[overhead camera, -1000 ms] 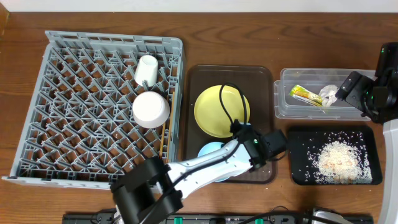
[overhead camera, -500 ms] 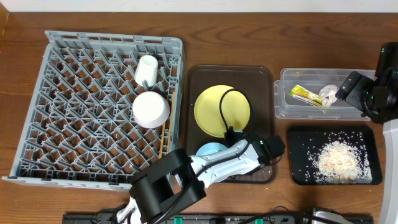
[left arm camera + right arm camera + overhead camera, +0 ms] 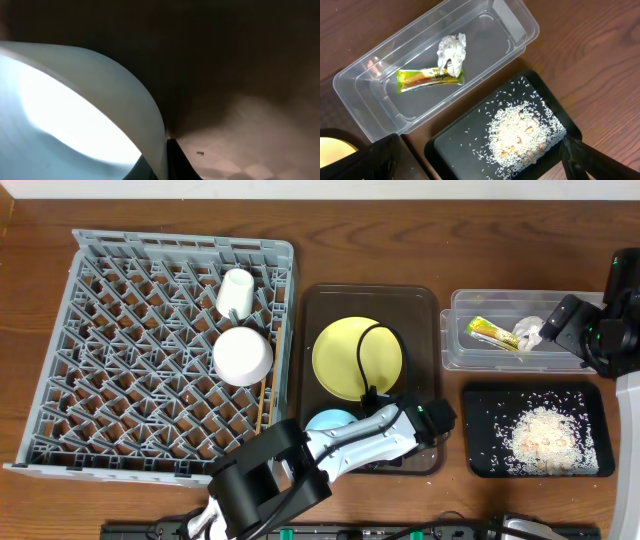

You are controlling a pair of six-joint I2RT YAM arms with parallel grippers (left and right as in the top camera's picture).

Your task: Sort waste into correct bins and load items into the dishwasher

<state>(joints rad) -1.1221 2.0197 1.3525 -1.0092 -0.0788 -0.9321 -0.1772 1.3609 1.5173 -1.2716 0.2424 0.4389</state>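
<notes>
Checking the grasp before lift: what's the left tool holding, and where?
The light blue bowl, pinched at its rim by the left tool.

We see the left pincer [image 3: 159, 167] closed now: its jaws, partly apart a second ago, pinch the rim of the light blue bowl [image 3: 328, 420]. The left arm's [image 3: 340, 445] dark elbow has swung to the right along the near edge of the worktop, and the pale forearm lies lower across the near end of the brown tray [image 3: 425, 310]. More of the bowl shows. The black cable [image 3: 362, 350] over the yellow plate [image 3: 340, 365] has changed its loop.
</notes>
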